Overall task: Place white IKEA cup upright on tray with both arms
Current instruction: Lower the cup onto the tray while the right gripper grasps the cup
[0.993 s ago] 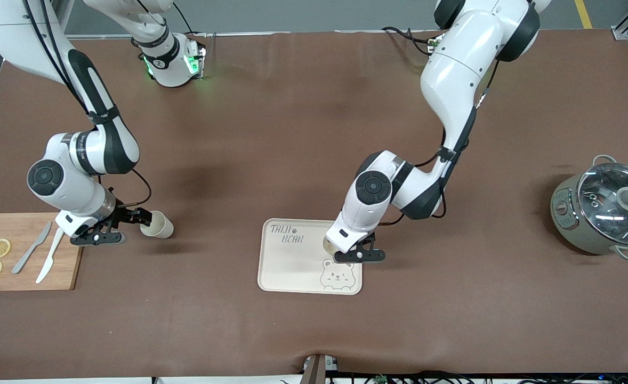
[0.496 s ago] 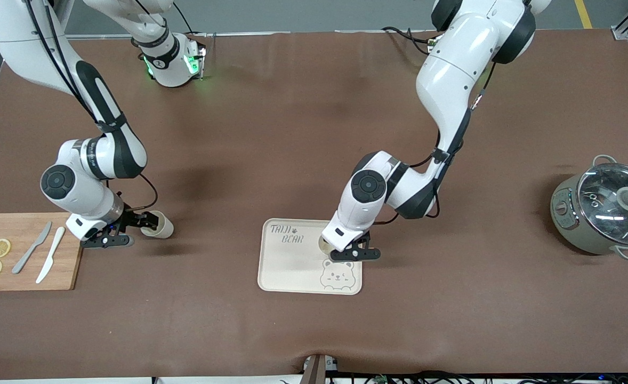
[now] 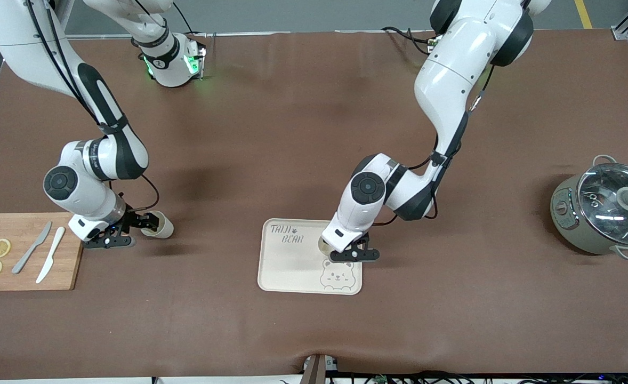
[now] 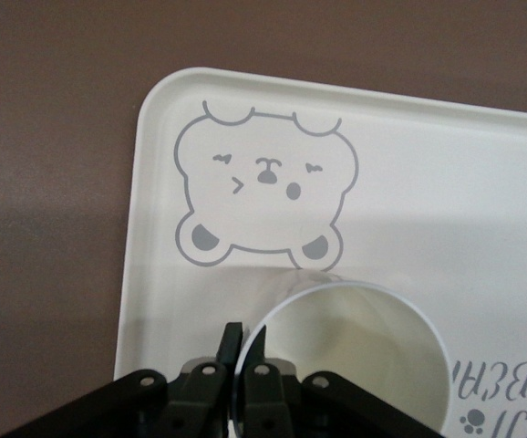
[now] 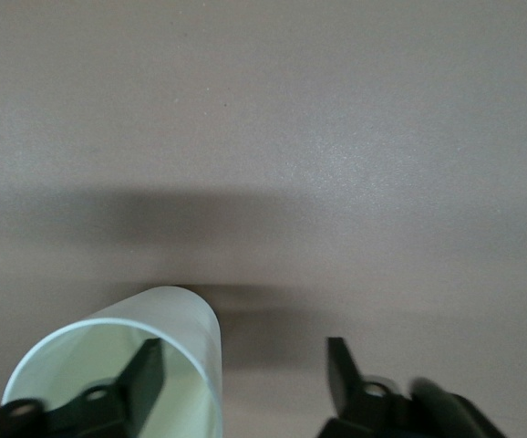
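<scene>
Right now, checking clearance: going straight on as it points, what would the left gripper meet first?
Probably the tray: the left gripper points down over it, pinching the cup by its rim; its base lands first.

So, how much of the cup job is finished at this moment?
One cup stands upright on the tray, the left gripper shut on its rim, so that placement looks nearly done. The second cup stands upright on the table beside the cutting board; the open right gripper has one finger inside its mouth. Grasping, carrying and placing it remain.
</scene>
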Controlling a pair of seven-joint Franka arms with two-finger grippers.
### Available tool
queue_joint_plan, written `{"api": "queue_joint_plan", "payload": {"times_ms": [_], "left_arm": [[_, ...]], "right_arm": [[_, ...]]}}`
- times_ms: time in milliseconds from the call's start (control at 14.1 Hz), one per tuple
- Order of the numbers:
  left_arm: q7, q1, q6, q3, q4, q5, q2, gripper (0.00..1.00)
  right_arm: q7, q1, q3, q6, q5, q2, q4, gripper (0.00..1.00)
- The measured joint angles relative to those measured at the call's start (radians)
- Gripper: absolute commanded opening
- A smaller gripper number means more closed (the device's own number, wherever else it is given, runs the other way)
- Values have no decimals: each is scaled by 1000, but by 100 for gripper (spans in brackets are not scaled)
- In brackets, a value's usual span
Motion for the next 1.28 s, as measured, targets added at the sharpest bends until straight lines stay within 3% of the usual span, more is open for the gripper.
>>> {"api": "queue_joint_plan", "payload": {"times_ms": [213, 284, 354, 496, 993, 1276], "left_arm": [[0, -4, 1, 0, 0, 0, 0, 0], [0, -7, 1, 0, 0, 0, 0, 30], [0, -9, 1, 0, 0, 1, 0, 48], [0, -11, 1, 0, 0, 2, 1, 62], [0, -11, 1, 4, 0, 2, 2, 62], [0, -11, 4, 5, 0, 2, 2, 62]], "right_arm": [[0, 0, 0, 0, 0, 0, 0, 16], [0, 0, 1, -1, 0, 0, 0, 10], [0, 1, 1, -1, 0, 0, 0, 5], [2, 1, 6, -5, 1, -2, 3, 0], [5, 3, 7, -11, 0, -4, 9, 0], [9, 4, 8, -158, 0, -24, 66, 0]]}}
